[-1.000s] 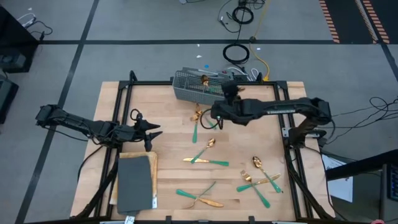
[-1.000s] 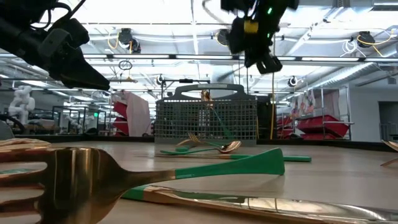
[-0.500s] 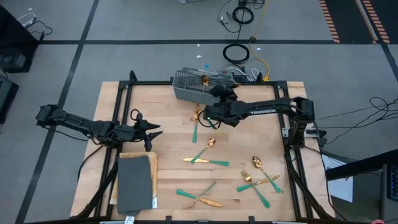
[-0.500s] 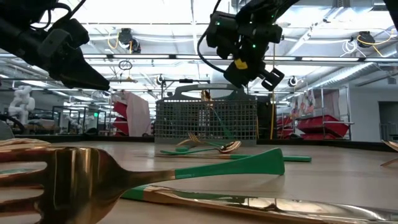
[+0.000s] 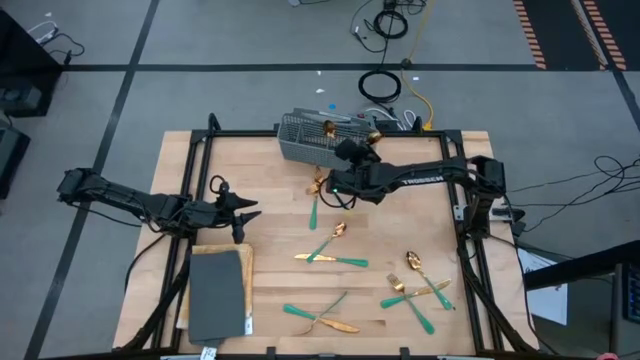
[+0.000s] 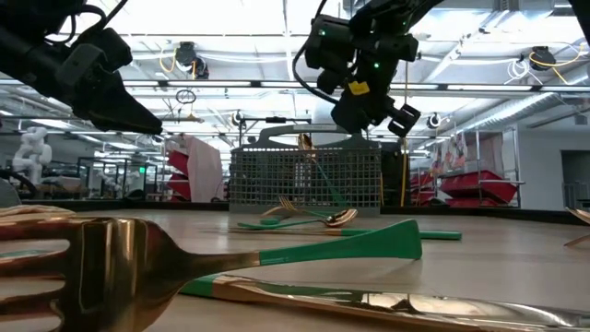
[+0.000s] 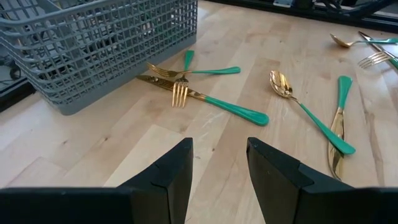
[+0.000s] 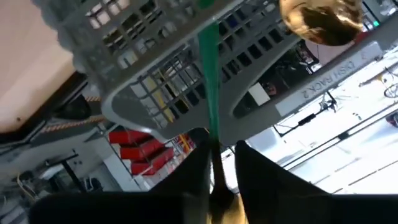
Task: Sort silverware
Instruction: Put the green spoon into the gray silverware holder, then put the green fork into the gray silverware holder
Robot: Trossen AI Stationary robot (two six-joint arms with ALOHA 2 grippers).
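Right tool (image 5: 333, 186) hangs just near of the grey wire basket (image 5: 318, 139) at the worktop's (image 5: 260, 190) far edge, fingers (image 8: 193, 168) slightly apart around a teal-handled spoon (image 8: 214, 93) whose gold bowl sits over the basket. Left tool (image 7: 219, 163) hovers at the left, fingers apart and empty. Remaining silverware (image 5: 330, 248) lies scattered across the centre and near right.

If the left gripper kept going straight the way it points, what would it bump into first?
Probably the crossed forks lying on the table ahead of the left gripper, beside the grey basket. Depth is hard to judge, so it might pass above them.
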